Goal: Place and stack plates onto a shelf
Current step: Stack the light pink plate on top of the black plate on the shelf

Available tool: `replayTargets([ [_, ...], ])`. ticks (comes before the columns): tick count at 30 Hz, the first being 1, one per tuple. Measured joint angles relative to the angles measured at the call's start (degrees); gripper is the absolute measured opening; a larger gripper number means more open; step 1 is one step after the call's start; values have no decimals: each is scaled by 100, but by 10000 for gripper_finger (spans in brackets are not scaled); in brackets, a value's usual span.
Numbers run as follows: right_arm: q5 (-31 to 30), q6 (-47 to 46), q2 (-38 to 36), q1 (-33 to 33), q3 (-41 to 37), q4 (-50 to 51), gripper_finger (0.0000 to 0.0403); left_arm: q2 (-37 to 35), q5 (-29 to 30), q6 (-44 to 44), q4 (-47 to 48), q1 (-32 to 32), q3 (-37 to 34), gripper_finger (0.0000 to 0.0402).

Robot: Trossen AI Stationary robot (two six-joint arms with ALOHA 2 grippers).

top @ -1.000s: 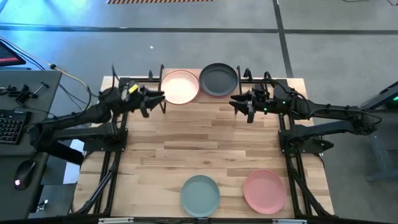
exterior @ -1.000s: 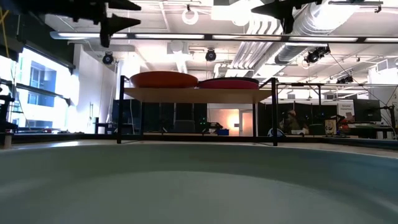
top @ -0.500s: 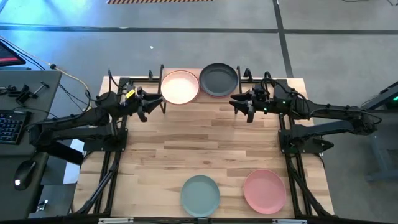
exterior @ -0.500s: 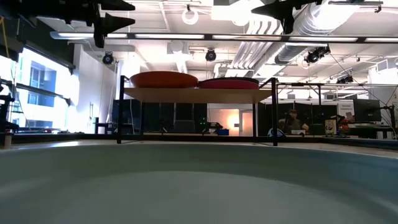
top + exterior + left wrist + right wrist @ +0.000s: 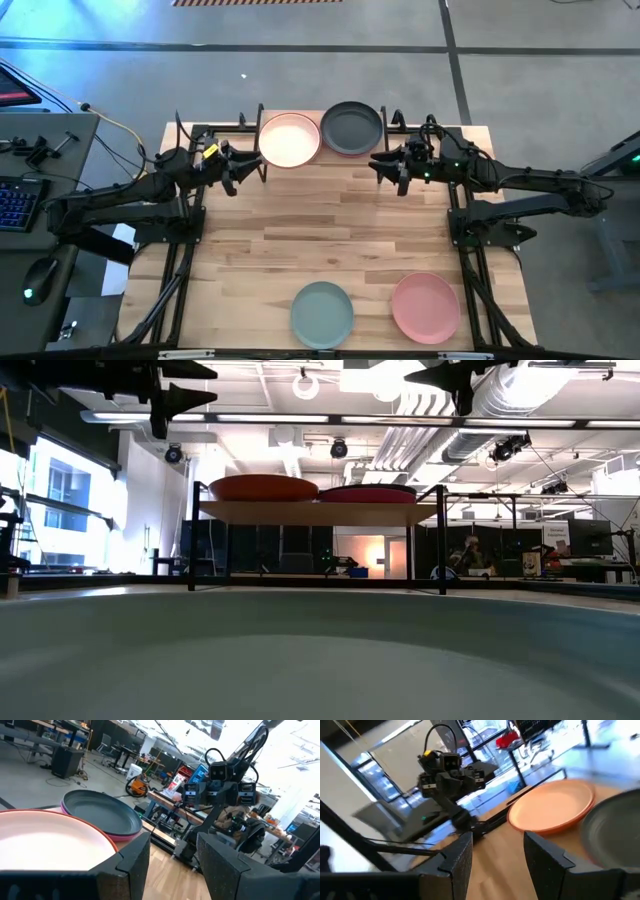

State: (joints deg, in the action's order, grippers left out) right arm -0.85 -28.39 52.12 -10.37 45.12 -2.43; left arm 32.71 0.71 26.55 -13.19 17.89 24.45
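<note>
The shelf (image 5: 310, 512) stands at the table's far edge. On it the cream peach plate (image 5: 290, 140) lies on the terracotta plate (image 5: 263, 487), and the dark grey plate (image 5: 352, 128) lies on the magenta plate (image 5: 367, 493). The pale teal plate (image 5: 322, 310) and the salmon pink plate (image 5: 425, 306) rest flat near the table's near edge. My left gripper (image 5: 247, 168) hovers open, just left of the shelf. My right gripper (image 5: 385, 168) hovers open, just right of it, below the grey plate's near rim. Both are empty.
Bare wood tabletop (image 5: 330, 230) stretches between the shelf and the two near plates. Black frame rails run along the table's left and right sides. A desk with a keyboard (image 5: 15, 200) stands off the table's left. The teal plate fills the low view's foreground (image 5: 320, 660).
My left gripper has drawn back a little from the shelf toward the table's left edge, staying open. The right arm and all plates have kept still.
</note>
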Motion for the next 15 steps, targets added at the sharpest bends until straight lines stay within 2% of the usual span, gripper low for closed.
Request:
replayTargets([
  [4,742,-653,-2,47,0,295,158,7,-4,85,7,0,0,154],
  [7,1361,-1318,-2,315,0,1333,158,10,-4,87,4,0,0,154],
  [12,1489,-2308,87,1460,-4,3795,158,13,-4,87,6,0,0,154],
  [15,1411,-2933,210,2343,-43,4748,158,13,-4,87,7,0,0,154],
])
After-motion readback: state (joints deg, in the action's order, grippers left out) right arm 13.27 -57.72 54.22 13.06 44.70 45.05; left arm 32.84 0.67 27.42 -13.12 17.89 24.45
